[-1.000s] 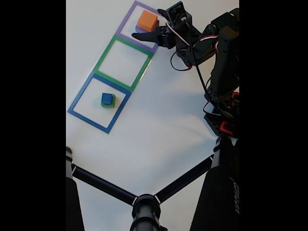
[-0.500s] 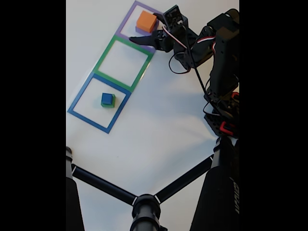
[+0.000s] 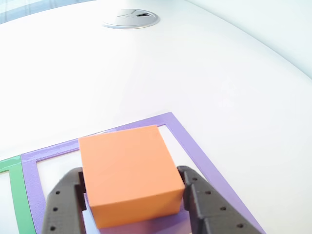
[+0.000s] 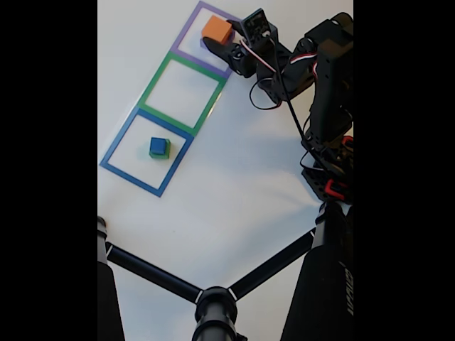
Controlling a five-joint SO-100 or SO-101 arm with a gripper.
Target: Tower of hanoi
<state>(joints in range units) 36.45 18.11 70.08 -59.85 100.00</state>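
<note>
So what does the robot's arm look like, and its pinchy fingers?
The arm is black and chunky, built of blocky sections. Thin cables loop along it, black, red and white. Red parts show low down near its base. The gripper is black too; up close in the other view its two fingers look dark grey and matte, with rows of small round holes.

White table, three flat square outlines in a diagonal row, purple outline, green outline, blue outline, purple block inside purple outline, green block inside blue outline, round grommet at far edge
</note>
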